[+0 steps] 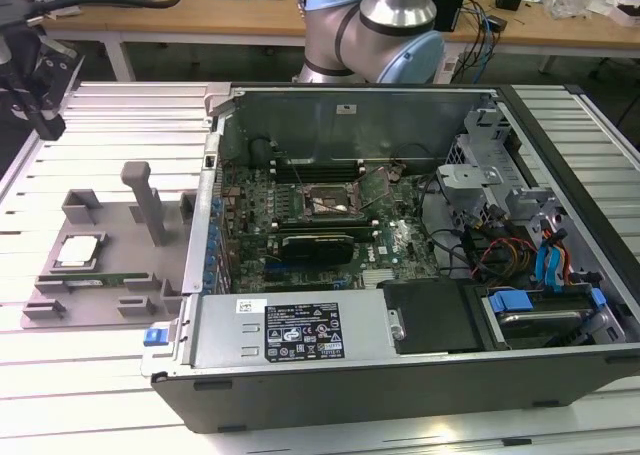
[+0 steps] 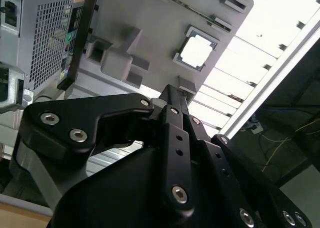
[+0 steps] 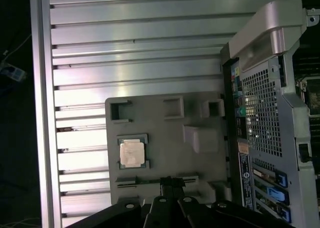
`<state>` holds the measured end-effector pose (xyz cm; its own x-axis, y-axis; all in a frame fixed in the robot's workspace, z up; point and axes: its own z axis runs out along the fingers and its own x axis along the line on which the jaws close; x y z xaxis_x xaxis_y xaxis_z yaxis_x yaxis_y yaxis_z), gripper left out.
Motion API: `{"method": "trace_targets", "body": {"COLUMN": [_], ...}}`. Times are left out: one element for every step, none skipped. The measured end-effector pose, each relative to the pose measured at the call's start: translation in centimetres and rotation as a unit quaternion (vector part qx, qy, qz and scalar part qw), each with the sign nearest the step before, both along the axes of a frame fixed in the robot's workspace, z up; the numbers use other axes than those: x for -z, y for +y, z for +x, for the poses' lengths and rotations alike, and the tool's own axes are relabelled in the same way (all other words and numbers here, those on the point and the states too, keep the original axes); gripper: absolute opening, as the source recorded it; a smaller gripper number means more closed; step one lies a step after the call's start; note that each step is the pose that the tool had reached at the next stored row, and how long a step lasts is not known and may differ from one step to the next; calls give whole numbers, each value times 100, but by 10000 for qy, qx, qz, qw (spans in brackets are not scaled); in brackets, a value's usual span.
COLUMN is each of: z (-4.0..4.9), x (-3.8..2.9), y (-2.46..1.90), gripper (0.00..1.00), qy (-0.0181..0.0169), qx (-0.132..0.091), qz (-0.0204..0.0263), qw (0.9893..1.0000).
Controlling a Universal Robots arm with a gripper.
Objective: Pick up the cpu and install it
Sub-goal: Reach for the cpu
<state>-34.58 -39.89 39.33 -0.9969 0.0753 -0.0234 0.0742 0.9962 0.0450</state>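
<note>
In the exterior view you have the cpu [image 1: 78, 252] lying flat in its pocket on the grey tray [image 1: 120, 225], at that view's left, outside the open computer case [image 1: 400, 225]. The gripper [image 1: 46, 125] hangs high over the table, further towards that view's left and well apart from the chip.

In the second wrist view your fingertips look pressed together with nothing between them. The cpu [image 2: 197, 52] sits beyond them and a little off their line, across a strip of tray.

In the first wrist view the closed tips [image 3: 172, 180] hover over the tray's edge by its long slot, with the cpu [image 3: 132, 153] off to the side away from the case. The chip is square, so no long axis matters; the offset that counts is sideways, away from the case, and downward
</note>
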Motion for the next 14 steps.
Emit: {"method": "trace_targets", "body": {"z": [-16, -44, -76, -90, -104, -129, -146, -163, -178, -194, -217, -233, -245, -264], "x": [0, 0, 0, 0, 0, 0, 0, 0, 0, 0, 0, 0, 0, 0], "y": [0, 0, 0, 0, 0, 0, 0, 0, 0, 0, 0, 0, 0, 0], "gripper": [11, 11, 11, 11, 11, 11, 11, 11, 11, 11, 11, 11, 11, 11], "qy": [0, 0, 0, 0, 0, 0, 0, 0, 0, 0, 0, 0, 0, 0], "qx": [0, 0, 0, 0, 0, 0, 0, 0, 0, 0, 0, 0, 0, 0], "qz": [0, 0, 0, 0, 0, 0, 0, 0, 0, 0, 0, 0, 0, 0], "qw": [10000, 10000, 10000, 10000, 10000, 10000, 10000, 10000, 10000, 10000, 10000, 10000, 10000, 10000]}}
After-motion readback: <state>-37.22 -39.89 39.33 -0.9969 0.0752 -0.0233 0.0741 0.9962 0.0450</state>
